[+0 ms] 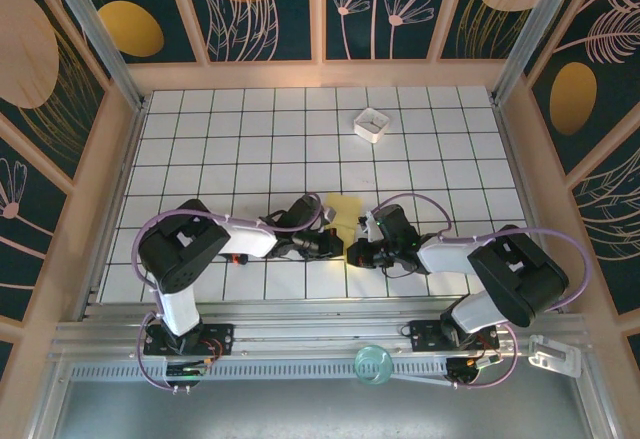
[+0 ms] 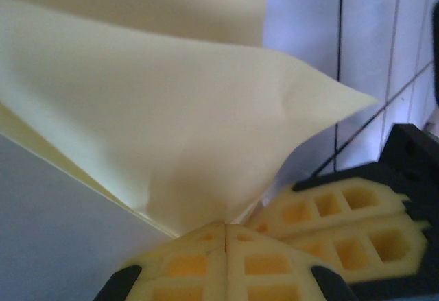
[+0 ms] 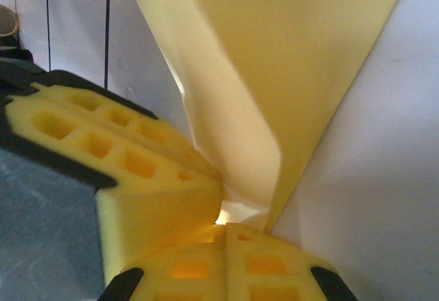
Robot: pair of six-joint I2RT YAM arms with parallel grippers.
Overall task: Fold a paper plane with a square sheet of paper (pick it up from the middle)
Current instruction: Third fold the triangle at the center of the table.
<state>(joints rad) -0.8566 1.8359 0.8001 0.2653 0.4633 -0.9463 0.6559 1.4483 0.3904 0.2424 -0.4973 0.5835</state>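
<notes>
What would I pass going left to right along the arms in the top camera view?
Left arm → left gripper → yellow paper, pinched by both grippers → right gripper → right arm.

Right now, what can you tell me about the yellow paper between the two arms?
The yellow paper is thin, plain and pale, with no marks. It is bent into overlapping layers, one corner sticking out to a point. The left gripper and right gripper both pinch its edge, side by side, over the white tiled table.
</notes>
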